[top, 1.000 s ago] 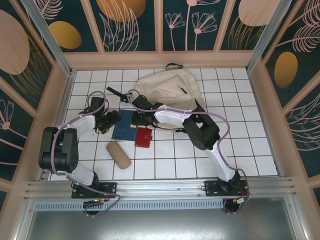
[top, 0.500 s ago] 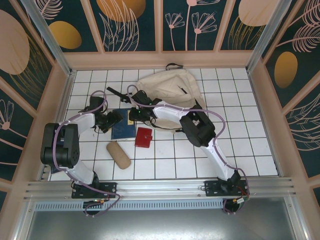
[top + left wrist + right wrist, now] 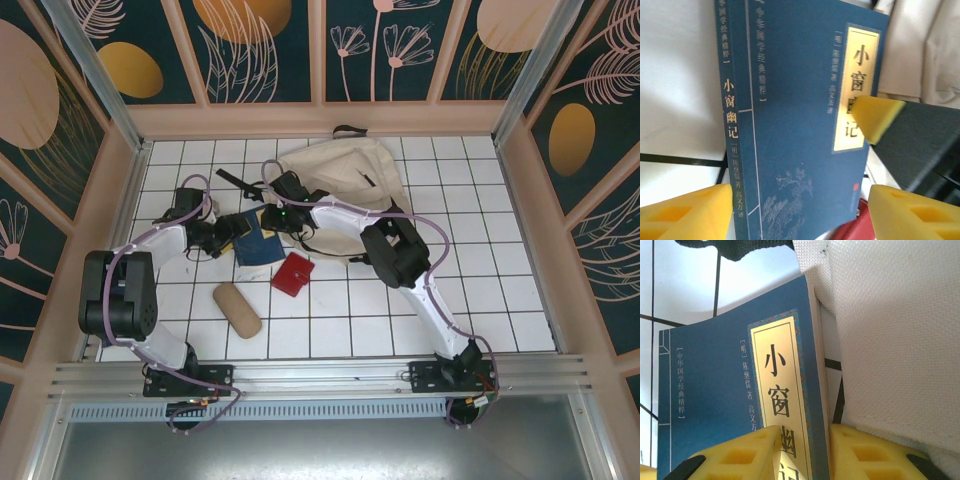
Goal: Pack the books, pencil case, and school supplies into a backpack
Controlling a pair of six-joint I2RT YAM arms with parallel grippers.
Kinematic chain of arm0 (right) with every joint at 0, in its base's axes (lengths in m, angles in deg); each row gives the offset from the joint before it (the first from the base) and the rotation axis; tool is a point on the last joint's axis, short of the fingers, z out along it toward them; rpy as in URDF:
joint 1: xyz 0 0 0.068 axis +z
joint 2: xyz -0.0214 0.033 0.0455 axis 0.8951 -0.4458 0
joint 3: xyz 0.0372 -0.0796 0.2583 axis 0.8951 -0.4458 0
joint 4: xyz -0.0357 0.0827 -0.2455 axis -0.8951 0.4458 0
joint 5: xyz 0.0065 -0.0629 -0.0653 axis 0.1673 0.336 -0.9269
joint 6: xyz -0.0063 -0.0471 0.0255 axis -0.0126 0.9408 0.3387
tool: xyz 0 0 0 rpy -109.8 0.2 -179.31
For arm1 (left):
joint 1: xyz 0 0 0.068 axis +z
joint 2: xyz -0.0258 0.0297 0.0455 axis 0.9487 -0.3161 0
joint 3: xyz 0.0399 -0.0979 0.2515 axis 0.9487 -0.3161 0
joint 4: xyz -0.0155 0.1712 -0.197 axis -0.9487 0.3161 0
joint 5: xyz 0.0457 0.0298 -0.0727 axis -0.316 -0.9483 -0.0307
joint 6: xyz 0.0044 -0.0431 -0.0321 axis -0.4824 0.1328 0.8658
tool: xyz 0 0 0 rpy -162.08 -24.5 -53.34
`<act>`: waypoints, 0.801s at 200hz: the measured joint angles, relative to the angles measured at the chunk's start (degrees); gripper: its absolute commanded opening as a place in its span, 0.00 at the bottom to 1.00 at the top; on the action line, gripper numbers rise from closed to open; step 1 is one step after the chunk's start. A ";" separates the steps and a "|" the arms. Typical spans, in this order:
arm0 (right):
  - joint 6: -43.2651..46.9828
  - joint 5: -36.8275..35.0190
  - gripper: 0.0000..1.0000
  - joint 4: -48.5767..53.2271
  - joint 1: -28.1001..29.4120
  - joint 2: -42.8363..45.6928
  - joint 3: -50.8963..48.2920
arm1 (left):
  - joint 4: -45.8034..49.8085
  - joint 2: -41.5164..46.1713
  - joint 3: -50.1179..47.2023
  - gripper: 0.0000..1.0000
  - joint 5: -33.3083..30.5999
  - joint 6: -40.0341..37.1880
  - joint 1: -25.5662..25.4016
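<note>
A navy book [image 3: 258, 246] with a yellow label lies tilted just left of the beige backpack [image 3: 345, 180]. My right gripper [image 3: 273, 218] is shut on the book's [image 3: 715, 405] label edge, its yellow fingers [image 3: 740, 457] pressed on either side, right against the backpack's cloth [image 3: 890, 330]. My left gripper [image 3: 229, 232] stands open astride the same book [image 3: 790, 125]; a gap shows beside its right finger [image 3: 915, 212]. The right gripper's pad [image 3: 875, 117] rests on the label. The red square supply [image 3: 293, 274] lies below the book. The tan pencil case [image 3: 237, 309] lies nearer the arms.
A black backpack strap [image 3: 237, 183] lies on the white tiles behind the book. The pink-framed dark teal side walls [image 3: 110, 210] fence the table. Open tiles stretch to the right of the right arm [image 3: 400, 255].
The right gripper has drawn the book up and toward the backpack, turning it. The red square has shifted slightly and rotated. The left gripper followed the book and its jaws narrowed a little.
</note>
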 measured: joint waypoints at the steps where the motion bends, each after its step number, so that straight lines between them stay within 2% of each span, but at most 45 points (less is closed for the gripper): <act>1: 0.00 0.00 0.31 -0.02 0.00 0.00 0.00 | -0.07 0.02 0.00 0.69 0.04 0.02 0.00; 39: -0.42 0.02 0.31 -0.98 -0.61 -0.07 -0.17 | -3.58 0.15 0.00 0.62 1.81 3.13 0.04; 79: -1.53 1.16 0.31 -2.58 -0.72 -0.09 -0.81 | -12.83 0.15 -2.84 0.59 4.61 13.44 -0.63; 113: -1.70 1.55 0.31 -3.39 -0.79 -0.09 -1.25 | -15.21 0.13 -3.89 0.54 5.33 19.34 -0.72; 139: -1.75 1.70 0.31 -3.80 -0.83 -0.09 -1.46 | -15.28 -0.07 -3.82 0.45 4.79 19.93 -0.72; 160: -1.90 2.16 0.34 -4.20 -0.94 -0.07 -1.55 | -13.75 -0.28 -3.26 0.31 3.50 19.15 -0.72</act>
